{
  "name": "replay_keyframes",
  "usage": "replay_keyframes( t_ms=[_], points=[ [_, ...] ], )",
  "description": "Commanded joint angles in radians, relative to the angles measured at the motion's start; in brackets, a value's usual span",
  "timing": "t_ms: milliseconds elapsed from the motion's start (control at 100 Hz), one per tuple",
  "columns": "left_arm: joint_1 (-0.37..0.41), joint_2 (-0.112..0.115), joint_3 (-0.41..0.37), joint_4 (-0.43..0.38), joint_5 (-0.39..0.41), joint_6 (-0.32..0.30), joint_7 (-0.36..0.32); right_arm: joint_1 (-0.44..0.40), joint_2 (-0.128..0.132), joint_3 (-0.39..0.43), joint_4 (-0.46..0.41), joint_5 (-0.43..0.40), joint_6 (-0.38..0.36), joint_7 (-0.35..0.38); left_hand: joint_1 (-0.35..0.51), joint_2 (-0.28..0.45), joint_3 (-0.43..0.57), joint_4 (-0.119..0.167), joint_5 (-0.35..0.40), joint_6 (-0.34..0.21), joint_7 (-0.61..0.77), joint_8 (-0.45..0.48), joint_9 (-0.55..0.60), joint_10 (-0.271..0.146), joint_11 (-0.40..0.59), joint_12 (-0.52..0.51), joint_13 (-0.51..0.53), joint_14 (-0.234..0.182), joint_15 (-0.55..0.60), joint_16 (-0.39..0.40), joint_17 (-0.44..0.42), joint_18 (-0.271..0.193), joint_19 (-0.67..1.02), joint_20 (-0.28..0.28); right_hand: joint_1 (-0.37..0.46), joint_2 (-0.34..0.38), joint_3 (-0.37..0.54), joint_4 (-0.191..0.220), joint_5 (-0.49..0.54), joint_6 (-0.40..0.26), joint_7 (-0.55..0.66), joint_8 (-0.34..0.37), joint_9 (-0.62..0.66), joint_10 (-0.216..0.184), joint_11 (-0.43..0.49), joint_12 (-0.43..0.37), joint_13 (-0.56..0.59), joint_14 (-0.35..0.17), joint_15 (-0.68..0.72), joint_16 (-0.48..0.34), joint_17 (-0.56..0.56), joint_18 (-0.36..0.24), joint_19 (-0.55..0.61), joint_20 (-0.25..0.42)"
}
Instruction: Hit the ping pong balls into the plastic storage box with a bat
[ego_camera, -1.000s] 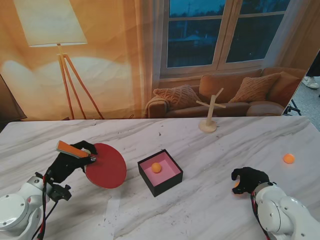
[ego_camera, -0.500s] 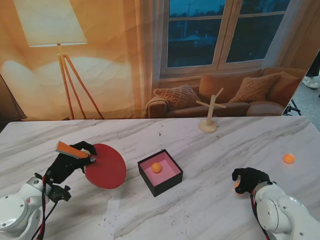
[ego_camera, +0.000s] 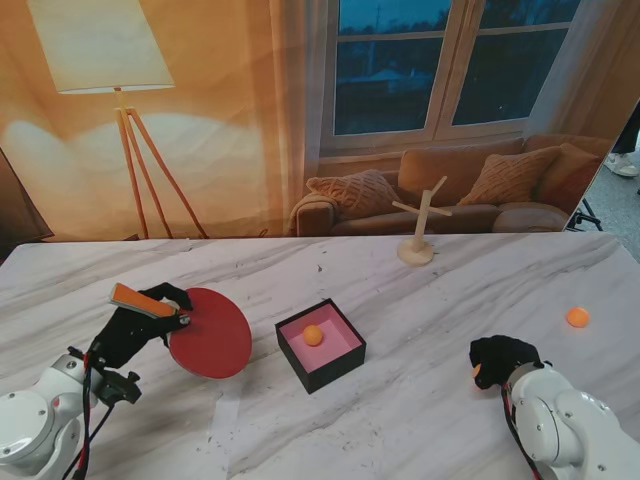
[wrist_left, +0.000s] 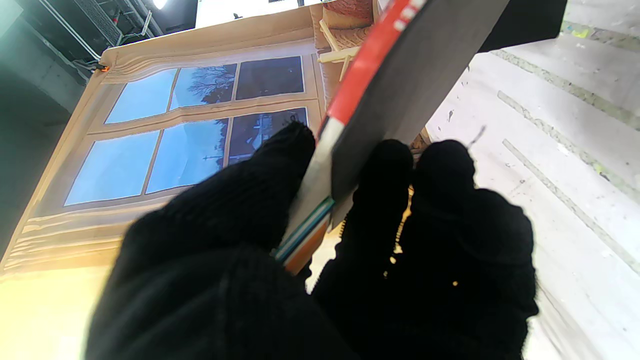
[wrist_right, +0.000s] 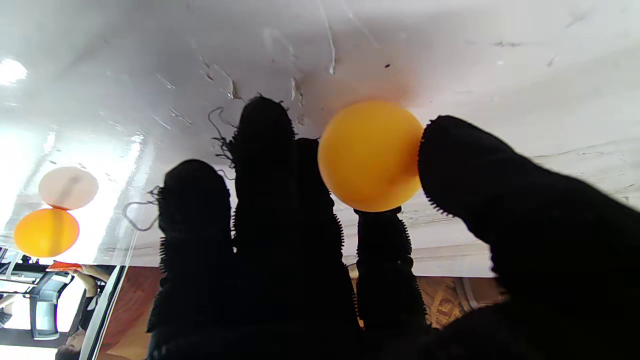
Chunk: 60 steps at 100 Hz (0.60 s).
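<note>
My left hand (ego_camera: 135, 330) in a black glove is shut on the orange handle of the red bat (ego_camera: 209, 332); the blade hangs to the left of the box. In the left wrist view the bat (wrist_left: 395, 85) runs out between thumb and fingers. The black box (ego_camera: 321, 343) with a pink inside holds one orange ball (ego_camera: 314, 335). My right hand (ego_camera: 503, 358) is shut on an orange ball (ego_camera: 477, 371), pinched between thumb and fingers (wrist_right: 370, 155) just over the table. Another orange ball (ego_camera: 577, 317) lies on the table far right; the right wrist view shows this ball (wrist_right: 46, 232) too.
A small wooden stand (ego_camera: 420, 225) is at the table's far edge, behind the box. The marble table (ego_camera: 400, 420) ends at a printed living-room backdrop. The table's right edge is close to the loose ball.
My right hand has moved slightly right and nearer to me with the ball in it. The left hand and bat have barely shifted.
</note>
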Motion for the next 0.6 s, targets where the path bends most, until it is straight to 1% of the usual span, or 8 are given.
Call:
replay_keyframes(
  t_ms=[0,60,170,290,370,450,480,590],
  points=[
    [0.007,0.0,-0.004,-0.013,-0.001,-0.003,-0.014,-0.008,0.001,-0.003,0.007,-0.003,0.011,0.016,0.056,0.004,0.105,-0.009,0.032,0.014,0.012,0.007,-0.042,-0.099,-0.025,0.01,0.006,0.064,0.032,0.01,-0.001,-0.095,-0.007,0.02,0.009,-0.034,0.069,0.017,0.037,0.022,0.015,0.01,0.02,-0.006,0.027,0.014,0.031,-0.014,0.022,-0.005,0.016,-0.016,0.04,-0.019],
    [0.008,0.0,-0.005,-0.014,-0.002,-0.003,-0.014,-0.008,0.001,-0.003,0.007,-0.005,0.01,0.015,0.056,0.005,0.105,-0.009,0.031,0.014,0.011,0.007,-0.042,-0.098,-0.025,0.01,0.005,0.065,0.032,0.01,-0.002,-0.095,-0.007,0.02,0.016,-0.037,0.074,0.019,0.052,0.027,0.034,0.022,0.035,-0.007,0.038,0.02,0.044,-0.018,0.028,-0.005,0.029,-0.018,0.047,-0.021],
    [0.009,0.0,-0.007,-0.016,-0.001,-0.005,-0.015,-0.007,0.001,-0.003,0.008,-0.008,0.008,0.011,0.056,0.005,0.105,-0.009,0.031,0.013,0.011,0.008,-0.042,-0.098,-0.025,0.01,0.006,0.064,0.032,0.01,-0.001,-0.095,-0.007,0.02,0.05,-0.058,0.08,-0.059,0.063,0.021,0.083,0.01,0.062,-0.005,0.052,0.047,0.071,-0.021,0.04,-0.023,0.055,-0.023,0.06,-0.035],
    [0.011,0.0,-0.008,-0.018,0.0,-0.005,-0.014,-0.005,-0.001,-0.004,0.017,-0.007,0.002,-0.015,0.057,0.004,0.105,-0.008,0.032,0.014,0.011,0.008,-0.042,-0.097,-0.025,0.01,0.006,0.064,0.032,0.01,-0.002,-0.094,-0.007,0.021,0.101,-0.096,0.099,-0.109,0.089,0.016,0.151,-0.041,0.107,0.004,0.055,0.067,0.106,-0.01,0.086,-0.07,0.092,-0.011,0.085,-0.04],
    [0.012,0.001,-0.009,-0.02,0.0,-0.006,-0.014,-0.004,-0.003,-0.005,0.023,-0.001,0.001,-0.036,0.055,0.004,0.104,-0.009,0.031,0.013,0.011,0.008,-0.042,-0.097,-0.025,0.01,0.007,0.063,0.033,0.01,-0.002,-0.095,-0.007,0.021,0.132,-0.109,0.103,-0.119,0.11,0.005,0.185,-0.062,0.134,0.007,0.054,0.071,0.127,-0.007,0.11,-0.079,0.113,-0.008,0.101,-0.04],
    [0.012,0.001,-0.01,-0.02,0.0,-0.006,-0.016,-0.004,-0.004,-0.005,0.023,0.004,0.003,-0.039,0.056,0.004,0.105,-0.009,0.032,0.013,0.011,0.008,-0.041,-0.099,-0.025,0.01,0.006,0.064,0.032,0.01,-0.002,-0.095,-0.007,0.021,0.15,-0.11,0.108,-0.118,0.124,-0.002,0.202,-0.07,0.147,0.013,0.055,0.074,0.138,-0.006,0.119,-0.082,0.123,-0.007,0.105,-0.04],
    [0.012,0.001,-0.01,-0.02,0.0,-0.006,-0.016,-0.004,-0.004,-0.004,0.023,0.005,0.005,-0.039,0.056,0.004,0.105,-0.009,0.032,0.013,0.011,0.008,-0.042,-0.098,-0.025,0.01,0.006,0.065,0.032,0.01,-0.002,-0.095,-0.007,0.021,0.157,-0.112,0.107,-0.119,0.128,-0.007,0.23,-0.099,0.153,0.014,0.048,0.08,0.139,-0.004,0.128,-0.091,0.124,-0.007,0.107,-0.042],
    [0.013,0.001,-0.011,-0.021,0.0,-0.007,-0.018,-0.004,-0.005,-0.005,0.022,0.009,0.01,-0.039,0.056,0.004,0.105,-0.009,0.031,0.013,0.011,0.009,-0.042,-0.098,-0.025,0.01,0.006,0.064,0.033,0.011,-0.002,-0.095,-0.007,0.021,0.179,-0.116,0.104,-0.121,0.152,-0.018,0.248,-0.114,0.169,0.015,0.046,0.083,0.15,-0.007,0.136,-0.093,0.133,-0.008,0.11,-0.042]
  ],
)
